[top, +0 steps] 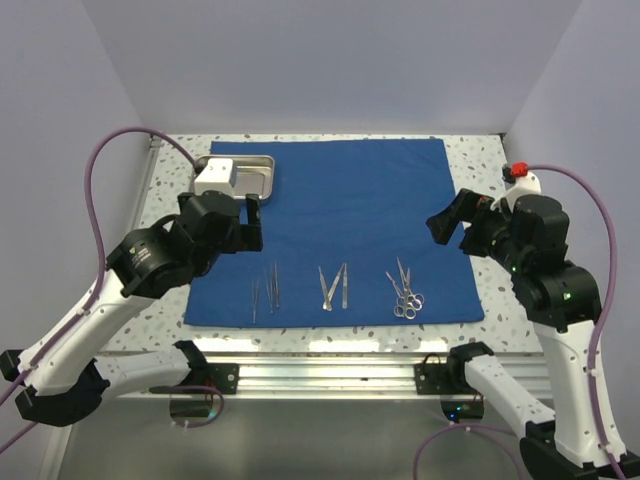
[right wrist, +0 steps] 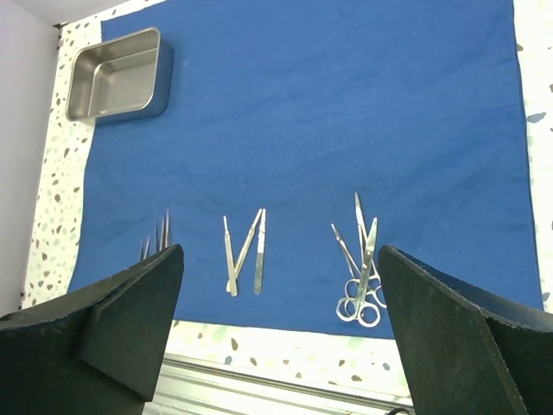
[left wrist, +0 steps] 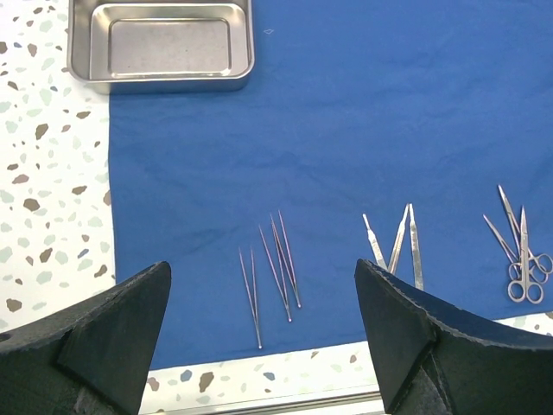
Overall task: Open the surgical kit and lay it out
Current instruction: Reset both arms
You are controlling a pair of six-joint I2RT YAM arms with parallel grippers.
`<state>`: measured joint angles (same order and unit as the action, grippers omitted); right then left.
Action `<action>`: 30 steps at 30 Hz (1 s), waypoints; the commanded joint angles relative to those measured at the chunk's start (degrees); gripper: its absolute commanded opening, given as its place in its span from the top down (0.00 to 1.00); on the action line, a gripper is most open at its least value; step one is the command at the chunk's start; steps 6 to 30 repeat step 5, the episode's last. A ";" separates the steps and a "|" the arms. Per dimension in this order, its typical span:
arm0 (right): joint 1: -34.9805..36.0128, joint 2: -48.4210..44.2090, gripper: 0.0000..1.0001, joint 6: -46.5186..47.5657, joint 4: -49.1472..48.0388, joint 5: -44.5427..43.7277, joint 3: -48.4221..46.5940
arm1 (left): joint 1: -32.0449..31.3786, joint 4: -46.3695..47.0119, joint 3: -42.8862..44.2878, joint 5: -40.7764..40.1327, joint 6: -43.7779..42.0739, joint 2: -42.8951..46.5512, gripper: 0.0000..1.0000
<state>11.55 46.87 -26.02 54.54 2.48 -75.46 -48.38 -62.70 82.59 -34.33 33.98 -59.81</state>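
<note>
Already done: the cloth wrap point(top: 340, 220) lies flat as one royal-blue sheet, and the steel tools sit in a row along its near edge.
Tray: the steel tray point(left wrist: 160, 43) stands upright and empty at the sheet's far-left corner, partly on cloth and partly on bare tabletop point(top: 470, 165).
Tools, left to right: thin tweezers point(left wrist: 272, 268), a middle set point(left wrist: 396, 246) of three slim pieces of a kind I cannot tell, then scissors point(right wrist: 361, 277) overlapping one another. The groups lie apart.
Long axes: all run near-to-far and fan slightly, with the scissor rings toward the near edge.
Grip, left hand point(left wrist: 261, 266): released, fingers spread wide, nothing between them. It hovers over the sheet's left part, with the thin tweezers below and ahead and the tray beyond to the far left.
Grip, right hand point(right wrist: 281, 251): released and equally wide, holding nothing. It hovers by the sheet's right edge, with the scissors and middle set below.
Nearer arm: left for the tray and thin tweezers, right for the scissors. The middle set lies between the two.
Stage, as judged: the layout looks complete or nearly so. Any tidying pinch would need the fingers to close across a tool's narrow width.
Surface: speckled and flat. The cloth could bunch if dragged, and thin steel lying flush would be hard to get under.
Room: pale walls point(top: 330, 60) close on three sides, a metal rail point(top: 330, 372) along the near edge, and purple cables point(top: 110, 160) looping beside the arms.
</note>
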 commanded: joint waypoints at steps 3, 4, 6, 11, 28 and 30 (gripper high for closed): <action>0.05 0.85 0.01 2.20 -1.11 -0.72 -1.88 | 0.04 -0.76 -0.76 -1.44 1.88 0.92 0.09; 0.22 0.68 0.01 2.99 -0.93 -1.85 -2.14 | 0.04 -0.76 -0.93 -1.62 1.88 0.92 0.09; 0.23 0.42 0.01 3.52 -1.10 -2.04 -2.23 | 0.04 -0.67 -1.20 -1.71 1.88 1.01 0.09; 0.23 0.42 0.01 3.52 -1.10 -2.04 -2.23 | 0.04 -0.67 -1.20 -1.71 1.88 1.01 0.09; 0.23 0.42 0.01 3.52 -1.10 -2.04 -2.23 | 0.04 -0.67 -1.20 -1.71 1.88 1.01 0.09; 0.23 0.42 0.01 3.52 -1.10 -2.04 -2.23 | 0.04 -0.67 -1.20 -1.71 1.88 1.01 0.09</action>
